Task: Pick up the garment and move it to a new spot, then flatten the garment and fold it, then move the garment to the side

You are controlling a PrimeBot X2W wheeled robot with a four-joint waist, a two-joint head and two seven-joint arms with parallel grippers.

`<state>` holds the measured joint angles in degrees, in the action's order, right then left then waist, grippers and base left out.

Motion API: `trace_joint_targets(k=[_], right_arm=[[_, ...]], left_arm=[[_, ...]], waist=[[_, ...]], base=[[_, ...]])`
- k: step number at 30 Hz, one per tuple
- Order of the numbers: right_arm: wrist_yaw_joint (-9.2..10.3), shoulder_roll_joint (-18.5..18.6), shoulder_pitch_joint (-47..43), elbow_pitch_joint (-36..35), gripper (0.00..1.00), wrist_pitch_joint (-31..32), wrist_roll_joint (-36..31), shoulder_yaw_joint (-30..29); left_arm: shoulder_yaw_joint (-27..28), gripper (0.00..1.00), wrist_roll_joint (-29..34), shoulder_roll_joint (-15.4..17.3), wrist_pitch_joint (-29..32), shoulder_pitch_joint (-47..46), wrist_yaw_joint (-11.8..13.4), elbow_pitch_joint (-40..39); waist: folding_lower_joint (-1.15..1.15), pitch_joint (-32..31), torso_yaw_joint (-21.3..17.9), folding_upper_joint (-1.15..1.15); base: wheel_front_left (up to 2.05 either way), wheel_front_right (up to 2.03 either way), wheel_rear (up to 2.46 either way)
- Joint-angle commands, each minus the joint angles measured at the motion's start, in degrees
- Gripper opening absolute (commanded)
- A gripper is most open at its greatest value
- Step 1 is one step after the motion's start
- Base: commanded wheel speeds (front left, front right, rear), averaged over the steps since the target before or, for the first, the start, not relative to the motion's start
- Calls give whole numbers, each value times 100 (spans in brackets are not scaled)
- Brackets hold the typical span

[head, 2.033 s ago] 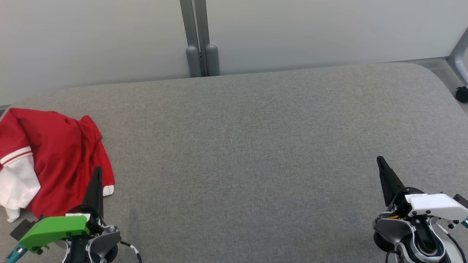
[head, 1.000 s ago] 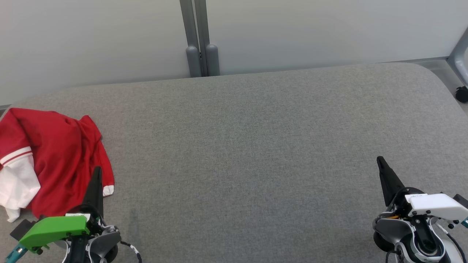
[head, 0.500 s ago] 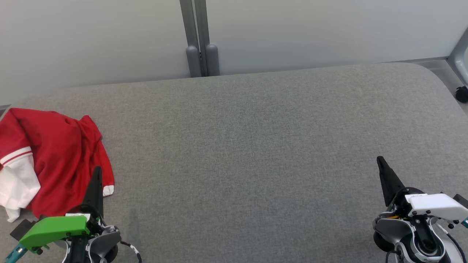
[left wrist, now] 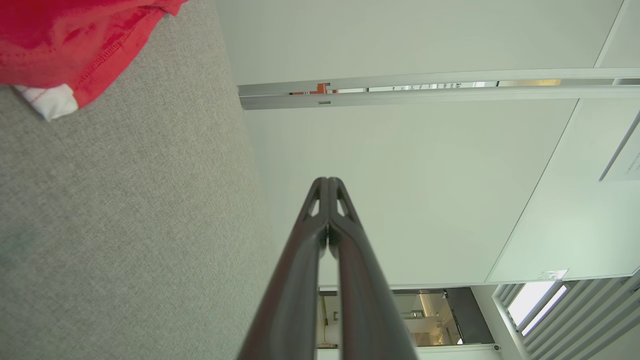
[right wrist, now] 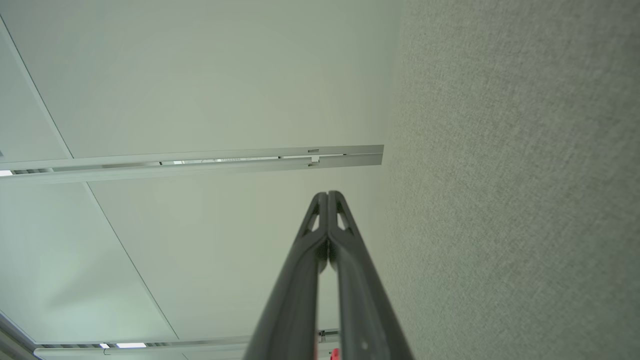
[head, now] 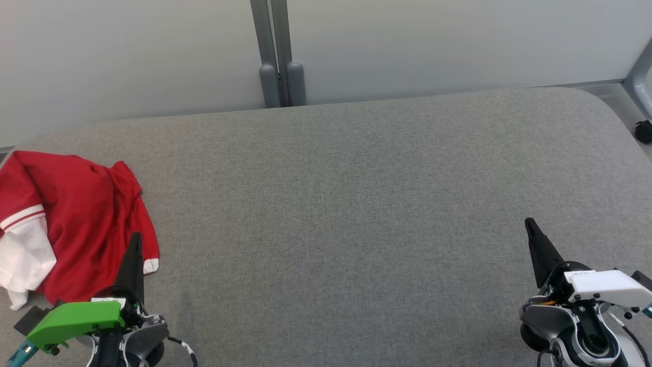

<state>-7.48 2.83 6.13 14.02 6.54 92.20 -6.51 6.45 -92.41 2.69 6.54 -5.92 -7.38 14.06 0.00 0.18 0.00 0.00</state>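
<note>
A crumpled red garment (head: 76, 219) with white sleeve parts and striped trim lies at the far left of the grey padded surface (head: 346, 204). Its red hem and a white cuff show at the top left of the left wrist view as the garment (left wrist: 60, 40). My left gripper (head: 135, 237) hovers at the lower left, its tips over the garment's right edge, shut with nothing held; the left wrist view shows its fingertips (left wrist: 327, 181) pressed together. My right gripper (head: 530, 223) stands at the lower right, far from the garment, shut and empty, tips (right wrist: 327, 194) together.
Pale wall panels (head: 433, 41) with a grey post (head: 277, 51) stand behind the surface's far edge. The surface's rounded right corner (head: 606, 102) drops to the floor, where a small dark object (head: 643, 131) lies. Bare grey fabric spans the space between the grippers.
</note>
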Motion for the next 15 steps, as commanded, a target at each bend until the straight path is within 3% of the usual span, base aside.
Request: trace_joint_targets(k=[1, 15], right_arm=[[-3, 8, 30, 5, 0, 12, 43, -1], [-3, 8, 30, 5, 0, 12, 43, -1]], left_arm=[[16, 0, 5, 46, 11, -87, -29, -8], [16, 0, 5, 46, 11, -87, -29, -8]], waist=[[0, 0, 0, 0], [0, 0, 0, 0]], base=[[0, 0, 0], [0, 0, 0]])
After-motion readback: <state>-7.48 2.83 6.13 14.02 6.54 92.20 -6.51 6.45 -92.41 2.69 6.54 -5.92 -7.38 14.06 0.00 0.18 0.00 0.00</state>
